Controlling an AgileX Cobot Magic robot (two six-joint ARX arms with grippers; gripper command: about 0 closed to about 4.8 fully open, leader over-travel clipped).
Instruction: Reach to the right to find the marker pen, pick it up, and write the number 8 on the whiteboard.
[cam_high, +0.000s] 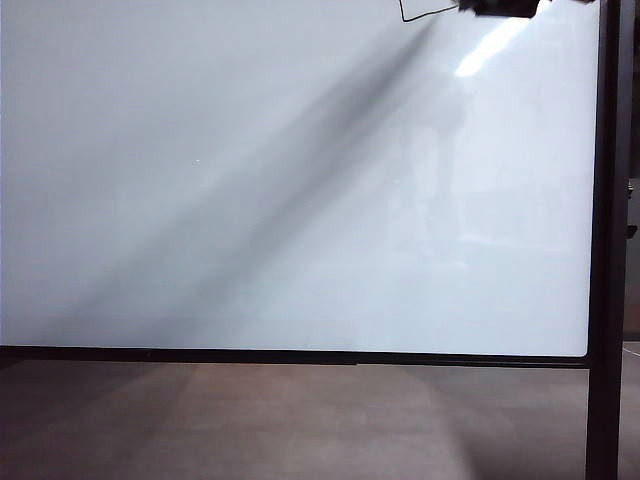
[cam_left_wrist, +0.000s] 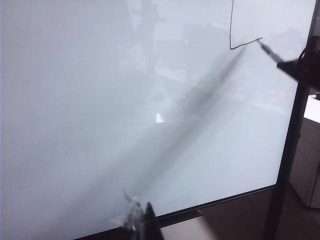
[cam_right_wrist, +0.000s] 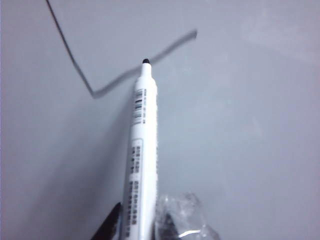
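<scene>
The whiteboard (cam_high: 250, 200) fills the exterior view; its glossy face also fills both wrist views (cam_left_wrist: 100, 100) (cam_right_wrist: 240, 125). A thin black line (cam_left_wrist: 231, 30) runs down the board, bends sharply and slants off to one side (cam_right_wrist: 75, 65); its lower corner shows at the top edge of the exterior view (cam_high: 415, 17). My right gripper (cam_right_wrist: 142, 222) is shut on the white marker pen (cam_right_wrist: 141, 150), whose black tip (cam_right_wrist: 145, 61) lies on the slanted stroke. That gripper shows as a dark shape at the top right (cam_high: 500, 6) (cam_left_wrist: 302, 67). My left gripper (cam_left_wrist: 141, 222) hangs shut and empty near the board's lower frame.
A dark upright post (cam_high: 606, 240) stands along the board's right side, with the black bottom frame (cam_high: 300, 356) below. Brown floor (cam_high: 300, 425) lies under the board. A white cabinet (cam_left_wrist: 312, 150) stands beyond the post. The arm's long shadow (cam_high: 330, 160) crosses the board.
</scene>
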